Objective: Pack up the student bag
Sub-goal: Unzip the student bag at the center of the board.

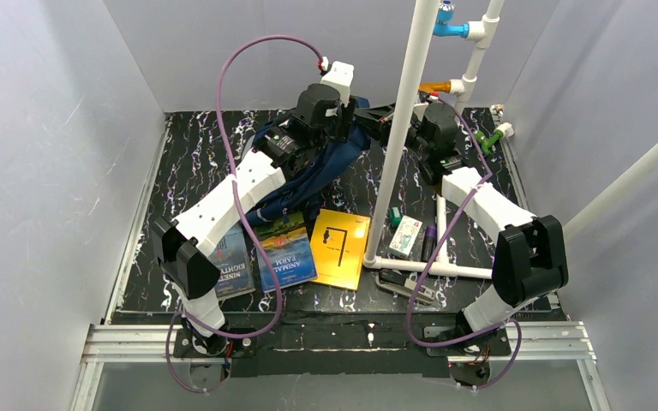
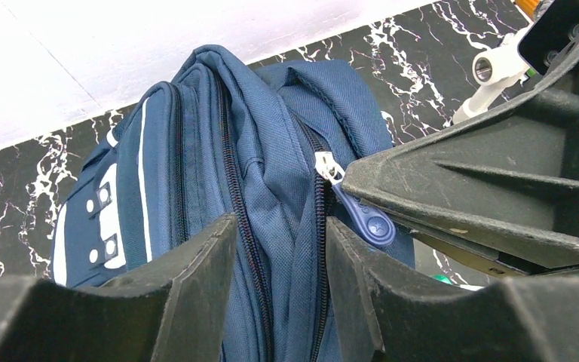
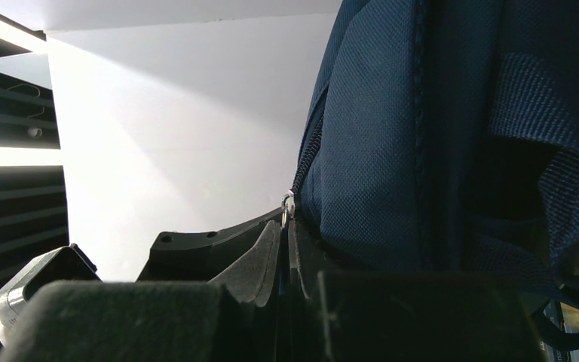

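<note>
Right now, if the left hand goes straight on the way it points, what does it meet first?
The backpack. The left hand has a fold of its blue fabric between the fingers, so going on would likely press deeper into it.

— How is the light from overhead?
— Soft and even. The top view is sharp, with only faint shadows beneath the arms on the black marbled table [image 1: 188, 171].
— And at the left gripper [image 2: 280, 226]?
— Its fingers [image 2: 188, 302], nearest the lens, are dark and slightly soft. The student bag [image 2: 271, 143] between and ahead of them is crisp, weave and all. The white wall [image 2: 121, 45] beyond the fingertips is blown out. The zipper pull [image 2: 369, 222] carries a small sheen.
— The right gripper [image 3: 285, 226]?
— Strongly backlit, almost a silhouette, and blurred at the near edge. The wall ahead glows, and the bag's folds beside the fingers sink to black.
</note>
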